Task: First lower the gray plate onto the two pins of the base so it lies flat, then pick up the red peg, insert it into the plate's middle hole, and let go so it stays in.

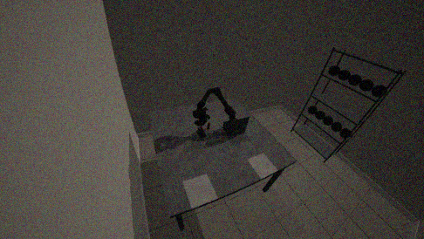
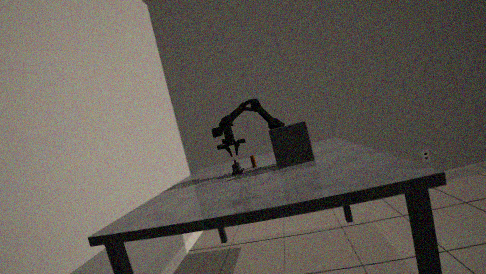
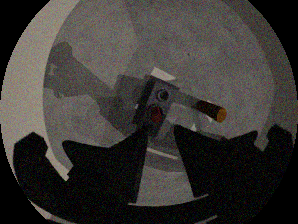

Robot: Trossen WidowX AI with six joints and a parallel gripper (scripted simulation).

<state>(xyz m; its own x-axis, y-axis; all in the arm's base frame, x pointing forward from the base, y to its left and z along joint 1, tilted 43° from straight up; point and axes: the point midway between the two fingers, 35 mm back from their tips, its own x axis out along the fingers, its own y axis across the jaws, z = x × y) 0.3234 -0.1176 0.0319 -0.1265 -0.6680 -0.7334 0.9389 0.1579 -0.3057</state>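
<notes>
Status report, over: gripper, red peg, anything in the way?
Gripper open, holding nothing, above gray plate. Red peg seems seated in its middle hole; picture dim. Orange-tipped piece lies aside, not blocking.

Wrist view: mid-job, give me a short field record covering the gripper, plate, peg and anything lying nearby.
gripper: open, holds nothing, raised above the plate
gray plate: under the gripper; too dim to tell whether it lies flat
red peg: red spot at the plate's middle, clear of the fingers; depth unclear
orange-tipped rod: beside the plate
image: dark, grainy
</notes>
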